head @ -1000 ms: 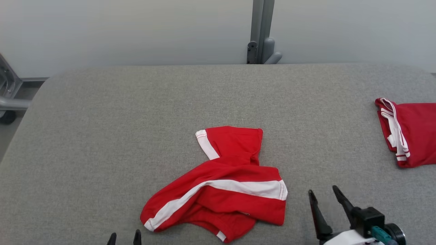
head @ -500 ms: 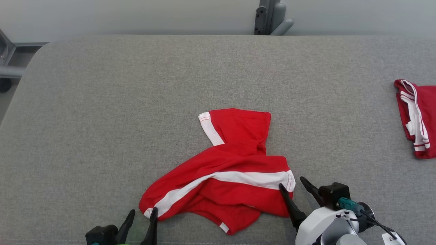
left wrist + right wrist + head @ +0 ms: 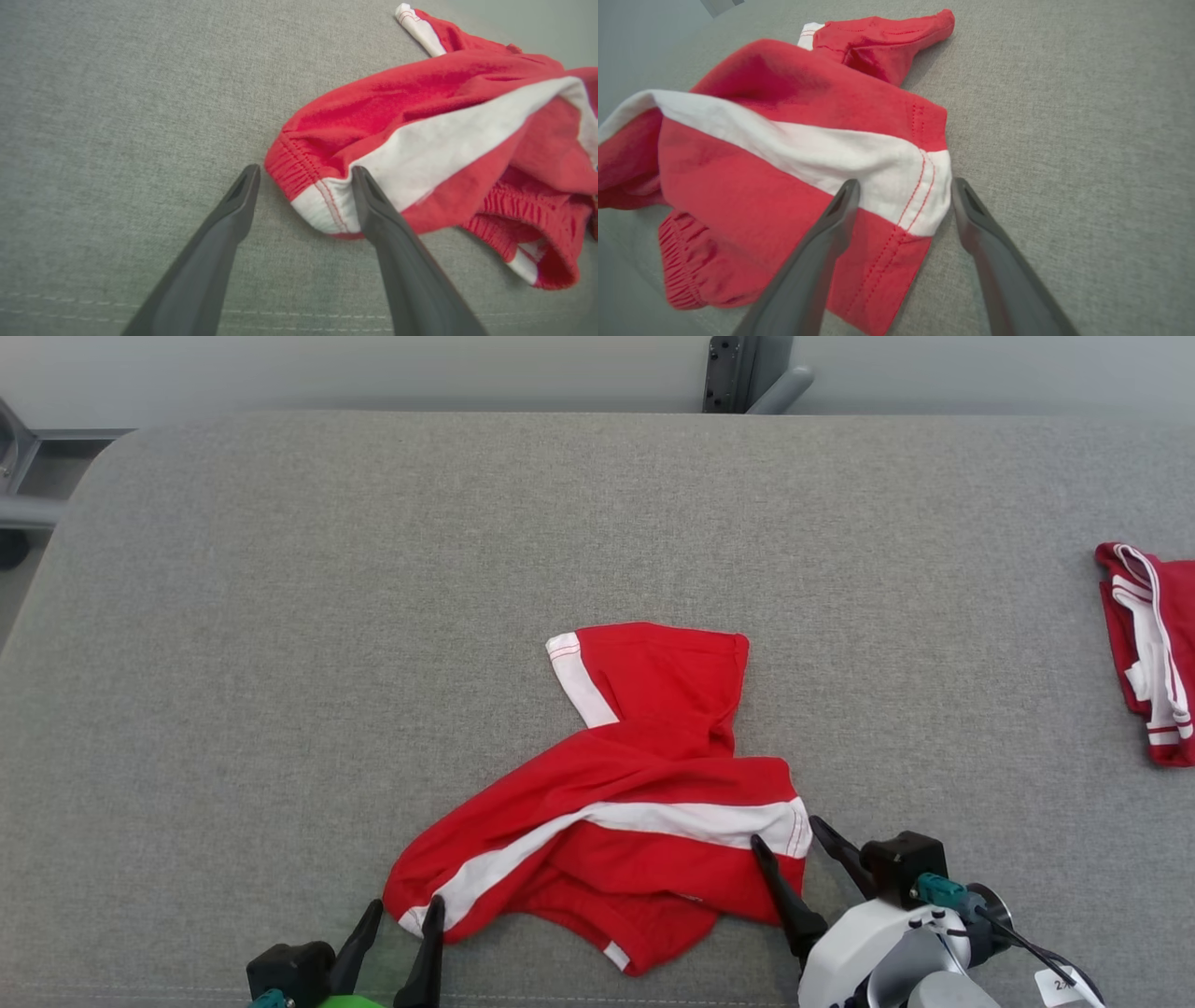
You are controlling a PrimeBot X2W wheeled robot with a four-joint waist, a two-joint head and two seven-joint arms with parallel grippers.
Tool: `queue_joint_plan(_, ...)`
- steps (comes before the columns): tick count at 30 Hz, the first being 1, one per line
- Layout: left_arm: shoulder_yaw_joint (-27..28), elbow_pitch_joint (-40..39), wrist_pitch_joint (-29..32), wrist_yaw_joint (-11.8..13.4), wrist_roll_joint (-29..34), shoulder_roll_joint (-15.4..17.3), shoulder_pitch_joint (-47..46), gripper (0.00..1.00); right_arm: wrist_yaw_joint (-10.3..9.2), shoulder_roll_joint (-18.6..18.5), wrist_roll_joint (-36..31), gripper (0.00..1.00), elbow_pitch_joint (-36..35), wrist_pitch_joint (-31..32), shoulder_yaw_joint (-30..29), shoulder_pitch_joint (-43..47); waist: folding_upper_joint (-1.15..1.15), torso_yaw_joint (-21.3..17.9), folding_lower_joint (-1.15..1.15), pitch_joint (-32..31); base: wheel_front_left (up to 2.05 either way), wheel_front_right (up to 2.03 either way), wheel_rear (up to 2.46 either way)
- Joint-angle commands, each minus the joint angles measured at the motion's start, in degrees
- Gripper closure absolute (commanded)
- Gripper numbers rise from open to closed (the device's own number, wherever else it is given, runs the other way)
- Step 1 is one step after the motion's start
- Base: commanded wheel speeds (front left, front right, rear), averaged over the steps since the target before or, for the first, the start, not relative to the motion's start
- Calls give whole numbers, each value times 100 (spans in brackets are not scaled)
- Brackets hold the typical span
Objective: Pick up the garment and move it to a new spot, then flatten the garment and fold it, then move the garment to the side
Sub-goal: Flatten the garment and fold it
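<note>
A crumpled red garment (image 3: pixel 635 803) with white stripes lies near the front middle of the grey table (image 3: pixel 280 663). My left gripper (image 3: pixel 405 915) stands open at the garment's near left corner; in the left wrist view its fingers straddle the elastic hem corner (image 3: pixel 317 196) of the garment (image 3: pixel 420 116). My right gripper (image 3: pixel 787 840) is open at the right edge. In the right wrist view one finger (image 3: pixel 831 228) lies over the red cloth and the other rests on the table beside the white-striped hem of the garment (image 3: pixel 896 182).
A second red and white garment (image 3: pixel 1148 653) lies folded at the table's far right edge. A grey post (image 3: pixel 747 373) stands behind the table, and a metal frame (image 3: pixel 19 476) shows at the far left.
The head camera has tilted down. Both grippers have advanced onto the garment's near corners, the left at the left hem, the right at the right hem. The garment has not moved.
</note>
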Motion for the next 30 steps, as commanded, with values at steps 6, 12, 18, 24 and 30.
queue_joint_plan(6,-165,-60,-38,-16,-229,97,-85,0,-7,-5,66,0,73,-77,47,-66,0,5,0,3,0,0,0)
queue_joint_plan(12,-324,-194,-41,-16,-435,143,1,0,-7,-8,95,0,143,-109,72,-85,0,15,0,20,0,0,0)
queue_joint_plan(18,-478,-318,-7,-16,-606,198,101,0,-7,-16,104,0,179,-149,66,-89,0,52,0,36,0,0,0)
queue_joint_plan(24,-507,-428,39,-17,-817,254,170,0,-7,-36,106,0,217,-163,72,-105,0,72,0,21,0,0,0)
queue_joint_plan(30,-546,-557,176,-17,-979,315,262,0,-7,-43,95,0,240,-173,56,-91,0,83,0,17,0,0,0)
